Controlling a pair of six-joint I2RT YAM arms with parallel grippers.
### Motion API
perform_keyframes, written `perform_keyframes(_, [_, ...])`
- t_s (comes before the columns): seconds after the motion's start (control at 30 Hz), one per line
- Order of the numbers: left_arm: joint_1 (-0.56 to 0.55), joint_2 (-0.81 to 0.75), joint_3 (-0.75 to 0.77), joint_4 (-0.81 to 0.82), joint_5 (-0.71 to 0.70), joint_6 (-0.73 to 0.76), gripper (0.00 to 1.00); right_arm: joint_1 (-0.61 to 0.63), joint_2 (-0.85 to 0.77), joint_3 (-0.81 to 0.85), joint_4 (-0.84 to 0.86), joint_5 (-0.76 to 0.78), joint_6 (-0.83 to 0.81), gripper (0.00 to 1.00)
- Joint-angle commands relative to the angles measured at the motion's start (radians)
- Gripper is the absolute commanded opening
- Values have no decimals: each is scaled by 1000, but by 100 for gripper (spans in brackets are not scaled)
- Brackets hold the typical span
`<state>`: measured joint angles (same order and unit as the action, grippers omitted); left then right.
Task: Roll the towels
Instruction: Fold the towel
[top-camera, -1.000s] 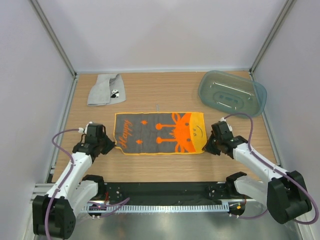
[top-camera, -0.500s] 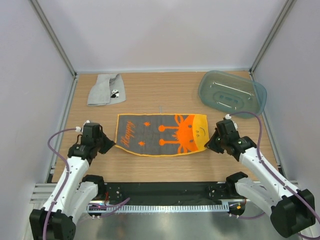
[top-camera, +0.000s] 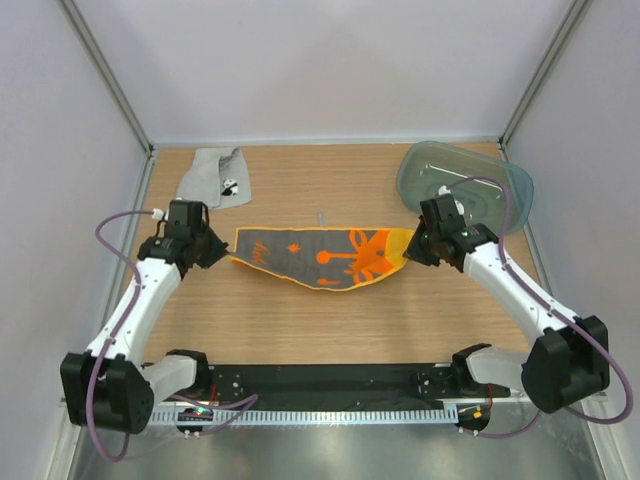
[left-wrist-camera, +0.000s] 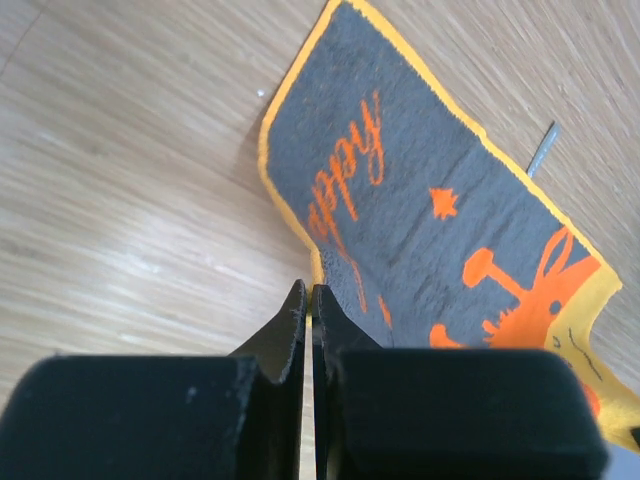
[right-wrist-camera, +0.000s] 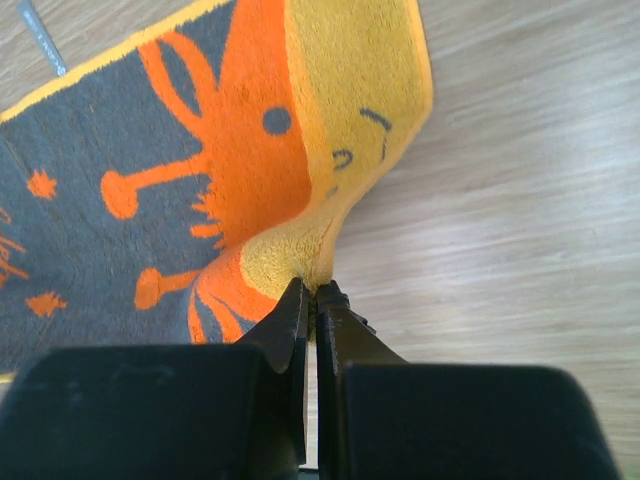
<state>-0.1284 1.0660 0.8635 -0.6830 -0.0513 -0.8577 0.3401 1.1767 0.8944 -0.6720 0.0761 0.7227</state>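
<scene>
refer to the top view first: the orange towel (top-camera: 320, 258) hangs spread between the two arms near the middle of the desk (top-camera: 300, 325), its long side running left to right. the left hand (top-camera: 226, 256) is closed on the towel's left short end, the dark grey end that carries orange script lettering. in the left wrist view you see both fingers pressed together with the yellow-bordered edge pinched between their tips. the right hand (top-camera: 408, 254) is closed on the right short end, the yellow end with the small drawn face. in the right wrist view you see its fingers clamped on a bunched fold of yellow pile. note that both gripped ends sit higher than the centre of the cloth, which sags toward you in a shallow curve. you cannot tell from these views whether the sagging near edge touches the desk. the patterned face of the towel points upward. the grey towel (top-camera: 212, 178) lies loosely folded at the far left corner of the desk, just beyond the left hand, with a small black-and-white motif near its right edge. the translucent blue-green tub (top-camera: 480, 195) rests at the far right corner, just beyond the right wrist.
</scene>
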Motion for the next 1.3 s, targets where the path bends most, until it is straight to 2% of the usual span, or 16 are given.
perform_keyframes(0.0, [0, 101, 75, 46, -22, 34, 0, -18, 75, 83, 40, 22, -43, 1])
perform_keyframes(0.2, [1, 265, 158, 97, -39, 29, 0, -79, 220, 173, 63, -9, -75, 1])
perform_keyframes(0.53, [3, 434, 250, 132, -113, 5, 0, -130, 406, 288, 61, -53, -126, 1])
perform_keyframes(1.27, [30, 680, 457, 125, -156, 25, 0, -176, 623, 411, 68, -98, -138, 1])
